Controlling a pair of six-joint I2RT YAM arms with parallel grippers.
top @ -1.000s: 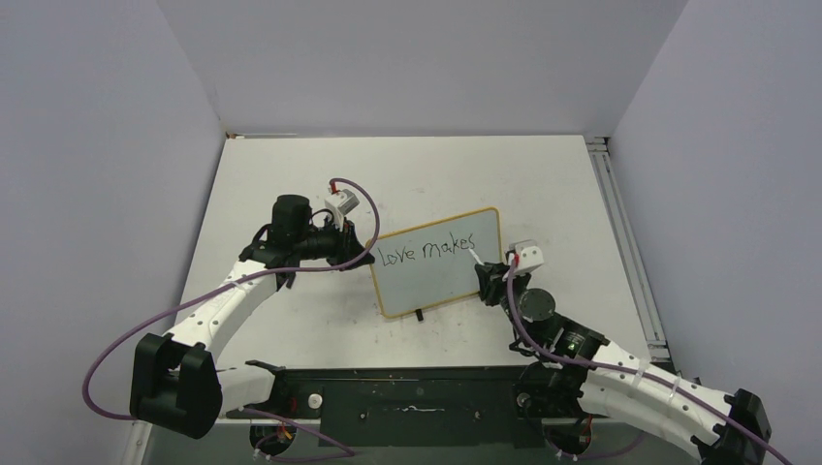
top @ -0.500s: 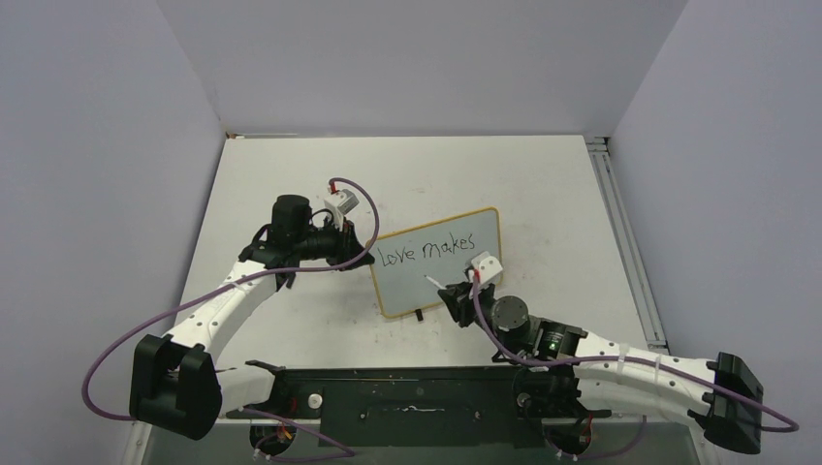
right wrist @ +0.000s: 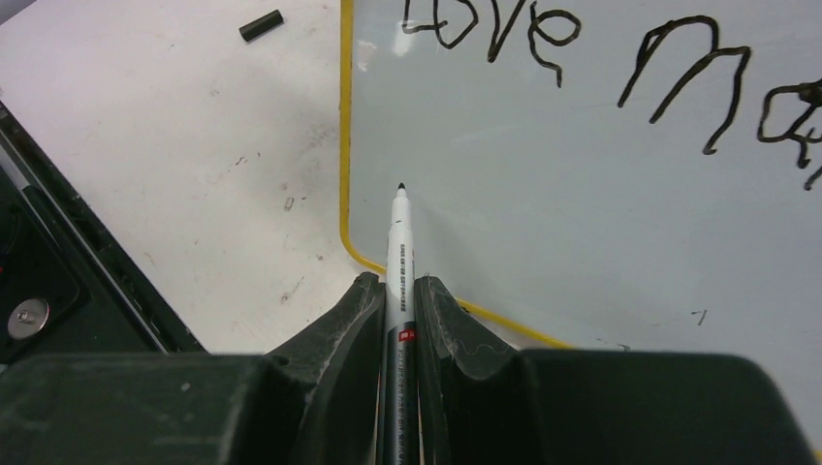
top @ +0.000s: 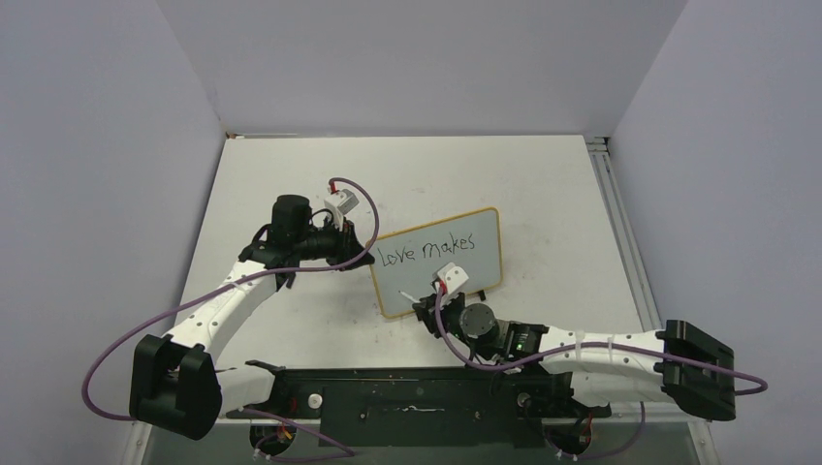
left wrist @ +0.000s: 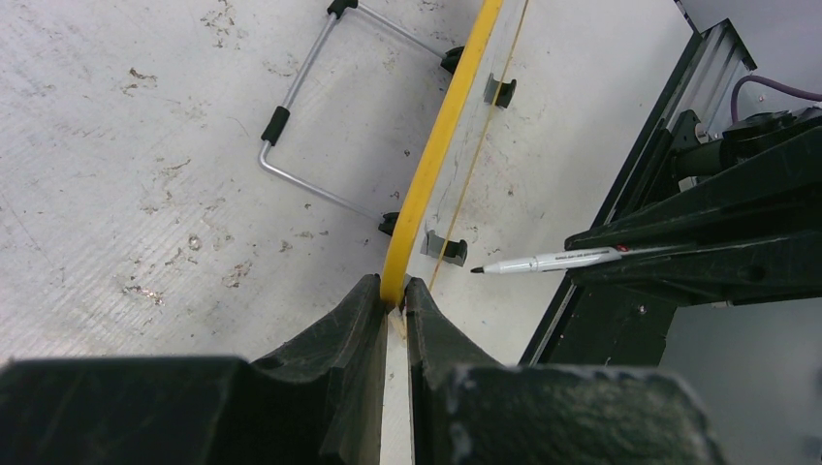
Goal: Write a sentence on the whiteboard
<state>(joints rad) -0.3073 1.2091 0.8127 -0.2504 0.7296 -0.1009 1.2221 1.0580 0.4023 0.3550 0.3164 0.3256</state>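
Note:
The whiteboard (top: 436, 281) with its yellow frame stands mid-table. The sentence (top: 426, 249) reads "Love makes" in one black line along its top; no second line shows. It also shows in the right wrist view (right wrist: 582, 58). My left gripper (top: 361, 248) is shut on the whiteboard's left frame edge (left wrist: 426, 184). My right gripper (top: 423, 308) is shut on a white marker (right wrist: 399, 262). The marker's black tip (right wrist: 400, 186) points at the board's bare lower left area, just inside the yellow frame. The marker also shows in the left wrist view (left wrist: 548, 261).
A small black marker cap (right wrist: 262, 25) lies on the table left of the board. The board's wire stand (left wrist: 320, 126) rests on the table behind it. A black rail (top: 417, 397) runs along the near table edge. Grey walls enclose three sides.
My right arm has swung left with the marker, from the right end of "makes" down to the board's lower left. The left arm and the board have not moved.

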